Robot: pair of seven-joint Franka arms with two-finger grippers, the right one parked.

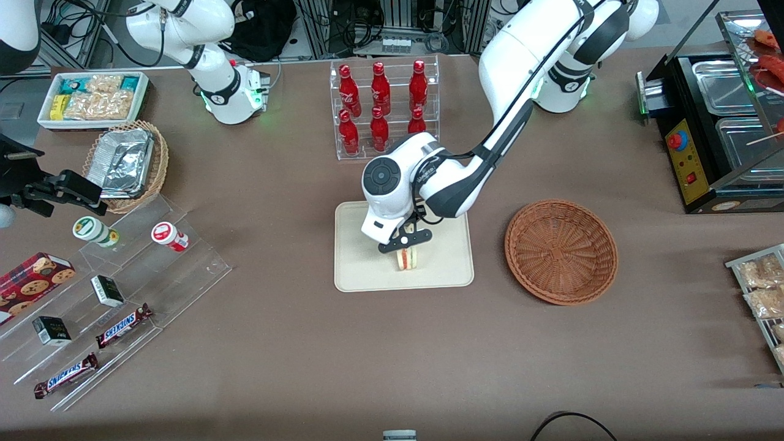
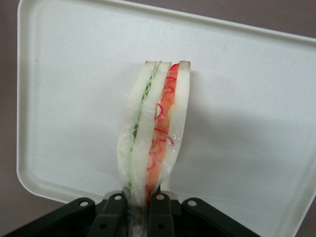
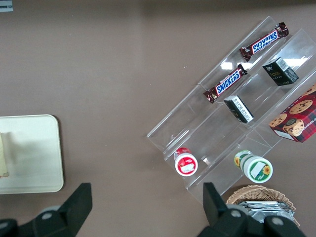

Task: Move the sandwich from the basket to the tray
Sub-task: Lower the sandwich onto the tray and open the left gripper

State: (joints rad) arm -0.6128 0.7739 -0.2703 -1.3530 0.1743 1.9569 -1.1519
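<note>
**Sandwich held over the tray**

Nearest the front camera, the sandwich (image 1: 405, 259) stands on its edge over the cream tray (image 1: 367, 272), touching or just above it; I cannot tell which. The gripper (image 1: 405, 240) is directly above it, its jaws pinching the wrapped top of the wedge. Seen from the wrist, the bread slices (image 2: 148, 128) bulge apart under that squeeze. It looks light, soft and easily crushed, its clear wrap slippery, so a gentle hold near the crust corner suits it. Toward the working arm's end sits the reddish wicker basket (image 1: 561, 251), bare of food.
</note>
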